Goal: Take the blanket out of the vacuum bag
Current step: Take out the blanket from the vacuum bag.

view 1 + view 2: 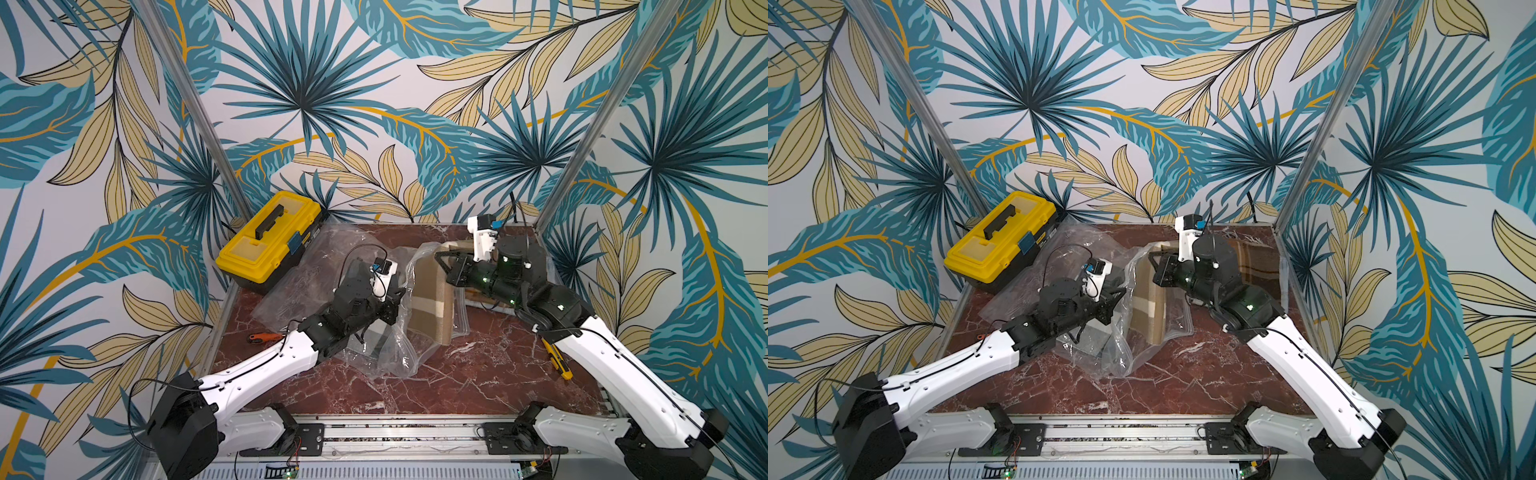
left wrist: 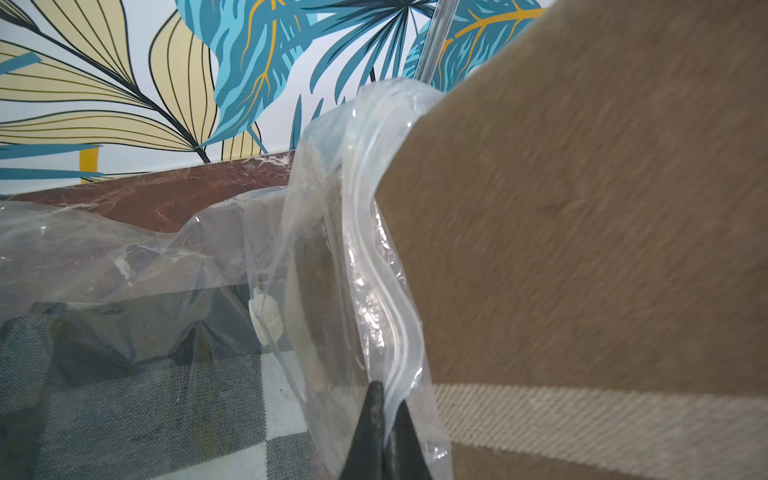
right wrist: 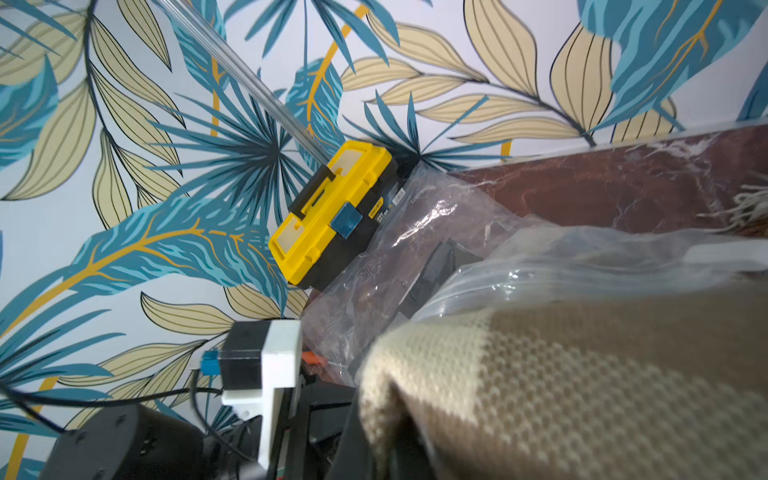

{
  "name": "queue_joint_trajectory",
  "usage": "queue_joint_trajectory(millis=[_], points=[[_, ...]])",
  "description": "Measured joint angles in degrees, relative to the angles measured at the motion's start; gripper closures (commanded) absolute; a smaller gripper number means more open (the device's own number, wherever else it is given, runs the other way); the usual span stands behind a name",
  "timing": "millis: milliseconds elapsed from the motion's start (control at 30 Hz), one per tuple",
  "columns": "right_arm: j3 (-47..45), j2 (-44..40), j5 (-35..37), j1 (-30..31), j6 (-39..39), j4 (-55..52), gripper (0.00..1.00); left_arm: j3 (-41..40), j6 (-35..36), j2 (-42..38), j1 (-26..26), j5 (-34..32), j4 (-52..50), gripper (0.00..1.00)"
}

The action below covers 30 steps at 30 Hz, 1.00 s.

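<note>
- the vacuum bag (image 2: 376,249) rim is pinched in the closed left gripper (image 2: 384,409); it should be held fixed.
- the blanket (image 1: 428,291), clamped in the right gripper (image 1: 440,254), should be drawn straight out.

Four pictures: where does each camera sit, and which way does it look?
Top views: high over the front edge, looking down at the table; both arms, left gripper and right gripper show.
Left wrist: on the left arm, looking along its gripper, shut on the vacuum bag beside the blanket.
Right wrist: on the right arm, facing the toolbox over the blanket; the left arm's camera shows.
Both wrist views share blanket and bag.
</note>
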Motion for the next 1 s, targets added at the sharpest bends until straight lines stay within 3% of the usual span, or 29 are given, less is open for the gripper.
queue_joint_trajectory(millis=[533,1000], points=[[9.16,-4.98,22.21,-1.22,-16.74,-11.08,1.00,-0.55,-0.61,0.28,0.00,0.63,1.01,1.00],[14.45,-3.43,38.23,-2.40,-30.86,-10.29,1.00,-2.08,-1.77,0.28,0.00,0.85,1.73,1.00]])
